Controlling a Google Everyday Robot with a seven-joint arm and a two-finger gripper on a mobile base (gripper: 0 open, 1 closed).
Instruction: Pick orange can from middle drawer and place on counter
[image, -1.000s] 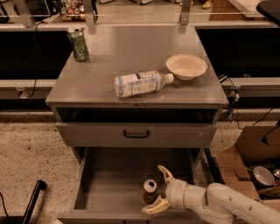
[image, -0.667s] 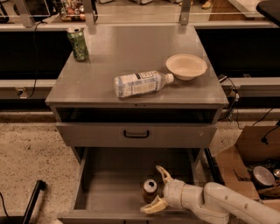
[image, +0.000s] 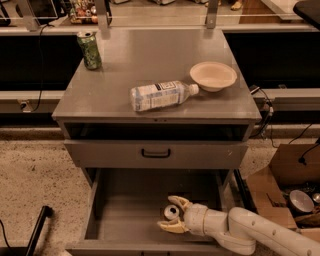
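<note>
Since the arm has advanced leftward over the past second, the gripper (image: 167, 212) now straddles the orange can (image: 171, 212), which stands upright in the middle drawer (image: 125, 215). Its fingers are spread and grasp nothing yet. The forearm enters low from the right. Closing appears due next, before transfer to the counter (image: 150, 55).

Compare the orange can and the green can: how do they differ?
The orange can stands in the open middle drawer; the green can stands on the counter. The open tool straddles the orange can; the green can stands untouched. Both are upright.
</note>
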